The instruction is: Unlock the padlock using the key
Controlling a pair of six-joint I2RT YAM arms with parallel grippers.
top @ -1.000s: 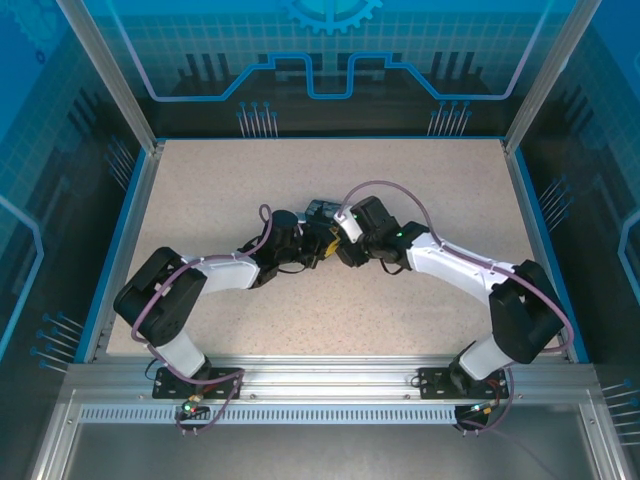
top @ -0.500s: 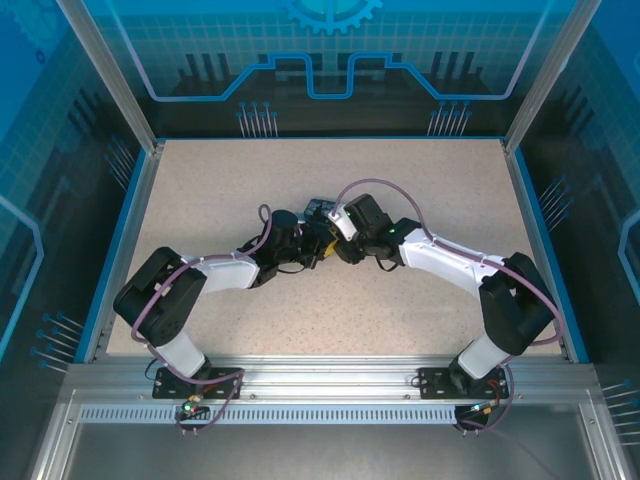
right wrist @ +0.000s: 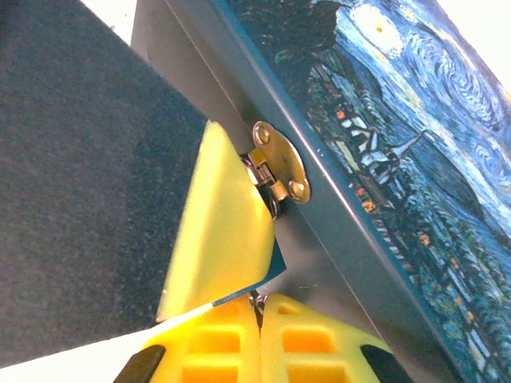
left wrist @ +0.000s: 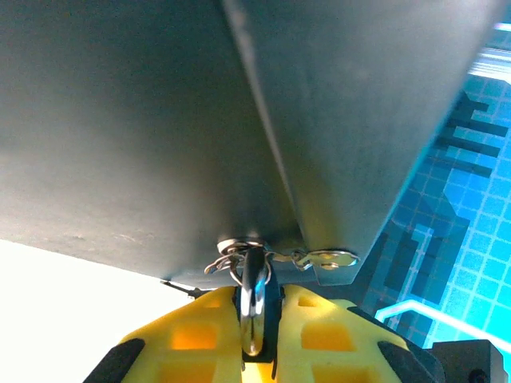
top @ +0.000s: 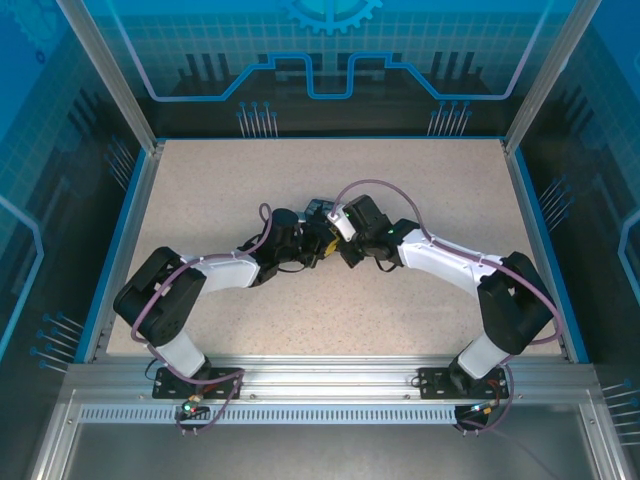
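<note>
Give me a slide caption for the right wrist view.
Right gripper shut near the brass hasp of the swirl-printed box.

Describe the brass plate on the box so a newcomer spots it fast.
Start at the box with the swirling night-sky print. On its plain teal edge sits a round brass plate with rivets, the only gold-coloured metal against that dark surface.

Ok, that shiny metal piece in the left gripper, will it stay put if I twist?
Probably stiff: the metal piece looks solid. Its smooth faces may pivot or slip between the left gripper's soft-looking yellow pads. It joins loose rings on the box, so it would likely swing if released.
</note>
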